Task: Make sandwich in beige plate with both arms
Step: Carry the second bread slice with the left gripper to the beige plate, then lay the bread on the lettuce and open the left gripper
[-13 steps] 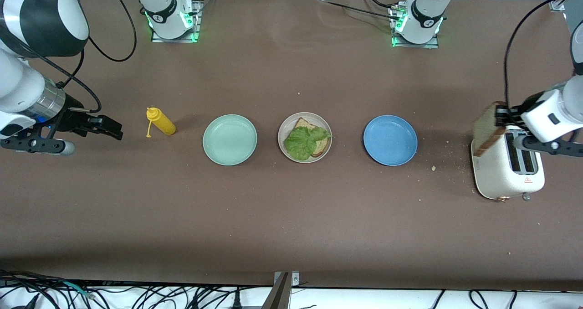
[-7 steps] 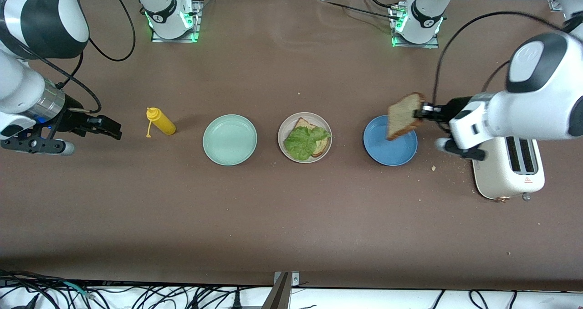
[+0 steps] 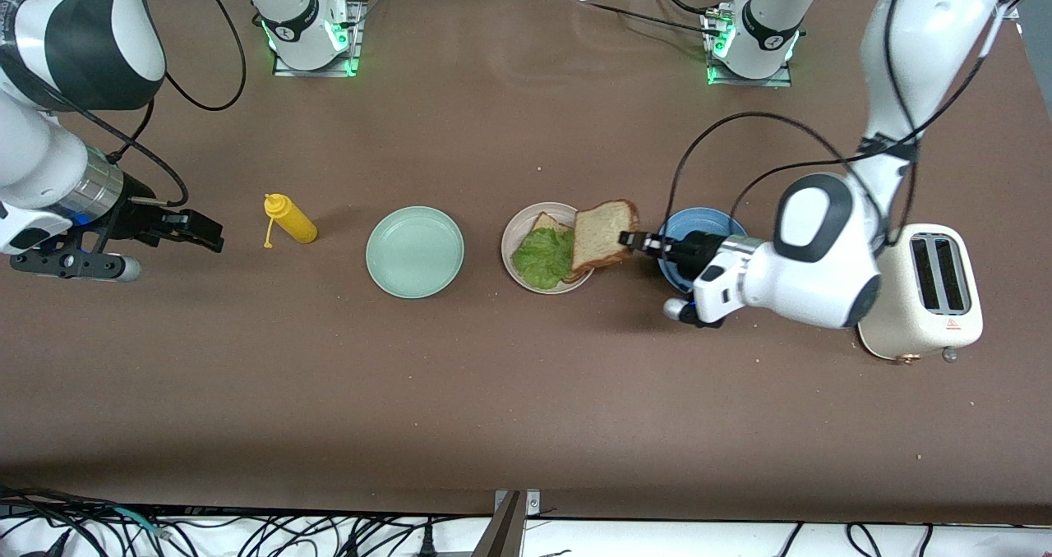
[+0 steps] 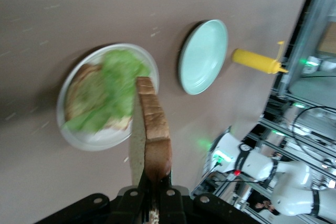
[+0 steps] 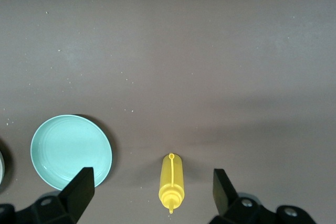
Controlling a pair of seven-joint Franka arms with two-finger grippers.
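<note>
Holding the second toast slice (image 3: 604,232) by one crust edge, the left gripper (image 3: 634,239) has its fingers pressed shut on the bread and hangs over the rim of the beige plate (image 3: 511,261) at the side toward the left arm's end of the table, so the slice is tilted above the lettuce leaf (image 3: 542,257) and not yet laid flat. Under the leaf lies the first toast slice (image 3: 544,223), mostly covered; only its crust corners show. I judge the toast light and fairly stiff but crumbly, so a thin hold at the crust is right, while the lettuce is soft and may slide when the bread comes down. The blue plate (image 3: 680,222) is partly hidden by the left arm. Farther along the row stand the mint green plate (image 3: 415,252) and the yellow bottle (image 3: 290,218). The right gripper (image 3: 204,234) waits with fingers wide apart and empty over the table beside the bottle. The toaster (image 3: 920,294) stands at the left arm's end.
</note>
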